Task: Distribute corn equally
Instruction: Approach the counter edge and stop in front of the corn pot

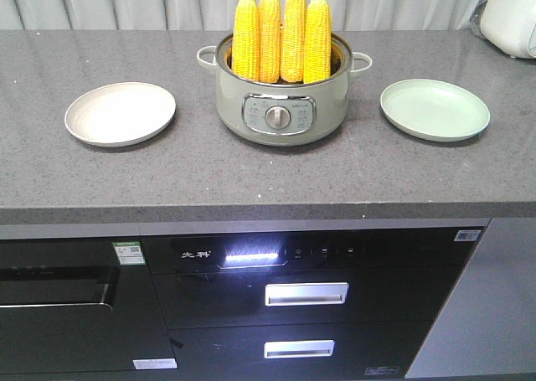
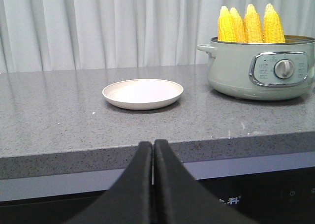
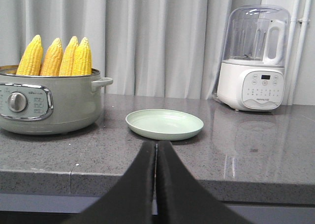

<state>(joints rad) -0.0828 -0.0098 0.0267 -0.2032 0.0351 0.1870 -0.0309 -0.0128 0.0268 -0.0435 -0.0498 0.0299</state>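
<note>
Four cobs of corn [image 1: 282,33] stand upright in a row inside a pale green pot [image 1: 280,105], tips up and touching side by side. The pot sits near the middle of the grey counter [image 1: 251,172], closer to its back edge, with its dial [image 1: 277,117] facing the front edge. A cream plate [image 1: 120,113] lies toward the counter's left end and a green plate [image 1: 435,109] toward its right end – each well apart from the pot and each bare. At the far right corner a white appliance [image 1: 511,8] is partly cut off by the frame. From the right wrist view a white blender [image 3: 252,61] with a clear jug stands near the back edge, beyond the green plate. A pale curtain [image 2: 98,27] hangs behind the counter.

The left gripper [image 2: 153,150] hangs in front of the counter's front edge, facing the cream plate, its two dark fingers pressed together with nothing between them. The right gripper [image 3: 156,147] sits likewise before the front edge, facing the green plate – fingers clenched together and empty.
</note>
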